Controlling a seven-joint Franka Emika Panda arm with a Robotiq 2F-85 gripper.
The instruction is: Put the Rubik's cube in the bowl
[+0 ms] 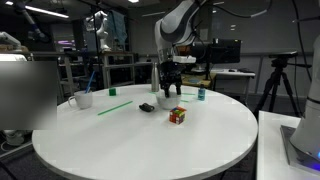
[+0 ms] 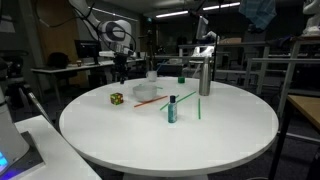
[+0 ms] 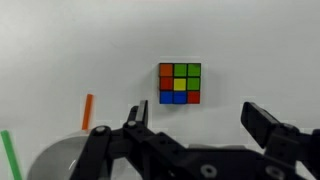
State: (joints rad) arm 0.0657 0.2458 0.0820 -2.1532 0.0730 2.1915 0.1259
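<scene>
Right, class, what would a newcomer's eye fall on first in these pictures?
The multicoloured cube stands out on the white round table. Close by it hangs the dark end effector, open and empty. A white bowl sits near the cube.

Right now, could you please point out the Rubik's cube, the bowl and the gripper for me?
Rubik's cube [image 3: 180, 84]: wrist view, on the yellow centre square of its top face.
bowl [image 3: 52, 158]: wrist view, on its visible curved wall.
gripper [image 3: 192, 112]: wrist view, midway between its open fingertips.
</scene>
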